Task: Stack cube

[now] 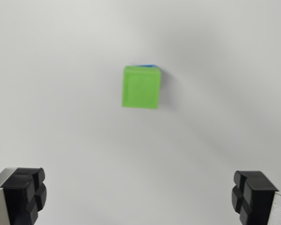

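A green cube [140,87] sits near the middle of the wrist view, seen from above. A thin strip of a blue cube [145,65] shows at its top edge, so the green one rests on top of the blue one. My gripper [139,197] is high above them and open. Its two black fingertips [25,192] stand wide apart at the bottom corners of the view, with nothing between them. The rest of the blue cube is hidden under the green one.
A plain white table surface [61,117] fills the view around the cubes.
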